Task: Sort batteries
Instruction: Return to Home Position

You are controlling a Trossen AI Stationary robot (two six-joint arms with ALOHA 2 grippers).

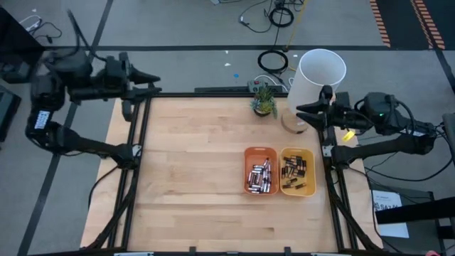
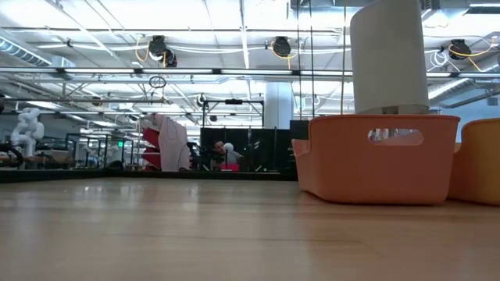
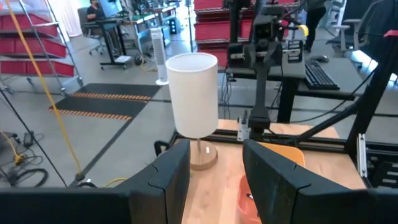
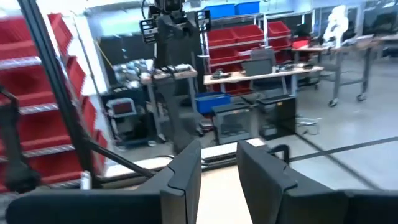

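At the wooden table's (image 1: 192, 163) edges, left tool (image 1: 155, 84) and right tool (image 1: 301, 111) hang seemingly part-open, batteries (image 1: 261, 176) in trays (image 1: 246, 171).

- The surface (image 1: 199, 163) is pale wood with fine grain lines; the rails (image 1: 135, 142) framing it are black.
- The orange bin (image 1: 246, 171) holds silvery batteries (image 1: 260, 178).
- The yellow bin (image 1: 313, 171) holds dark batteries (image 1: 296, 171).
- The lamp (image 1: 320, 75) has a plain white shade and a light tan base.
- The small plant (image 1: 264, 99) is green.
- The left hand (image 3: 214, 148) and the right hand (image 4: 219, 143) are matte black, like both arms.
- The right arm carries a yellow tag (image 1: 348, 134) and a green light (image 1: 382, 114).
- The floor (image 1: 178, 28) is grey, with orange-and-black striped bands (image 1: 384, 21).
- In the right wrist view, the shelf bins (image 4: 236, 34) are red and those above them (image 4: 227, 10) are blue.
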